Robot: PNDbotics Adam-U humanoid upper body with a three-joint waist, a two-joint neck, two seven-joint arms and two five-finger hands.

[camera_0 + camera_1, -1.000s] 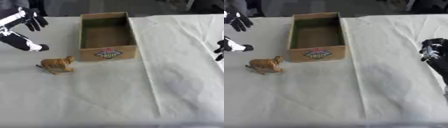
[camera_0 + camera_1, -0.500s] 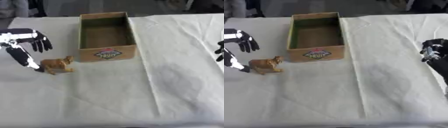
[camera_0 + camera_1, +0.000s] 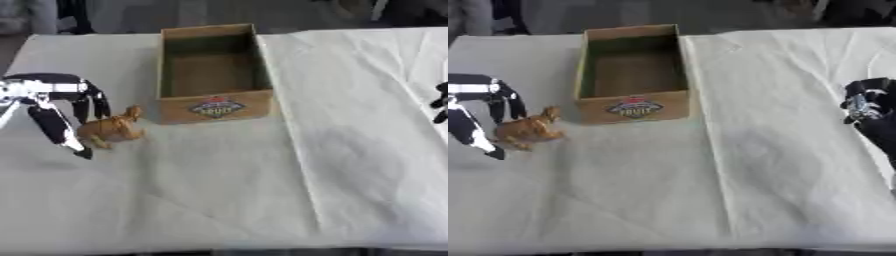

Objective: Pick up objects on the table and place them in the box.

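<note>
Small tan toy animal point(image 3: 112, 131), four-legged, perhaps a lion or a dog, standing on the white cloth-covered table point(image 3: 262, 190) just beside the front left corner of the cardboard box point(image 3: 213, 107). Box open on top, nothing visible inside, a printed label on its near wall. Left hand point(image 3: 54, 102) poised over and around the toy from the left, fingers spread and pointing down, thumb reaching low to the toy's near-left side; apart, not yet clamped on anything, and contact with the toy impossible to confirm. Right hand point(image 3: 866, 102) idle at the right edge of the table, well apart from the box, fingers seemingly curled, holding nothing.

Judged as the reach-and-grasp step for the first object: closing in, no lift yet. Next move likely calls for bringing fingers and thumb together on the toy's body, raising it clear of the cloth, then carrying it right and back over the near wall before release.
</note>
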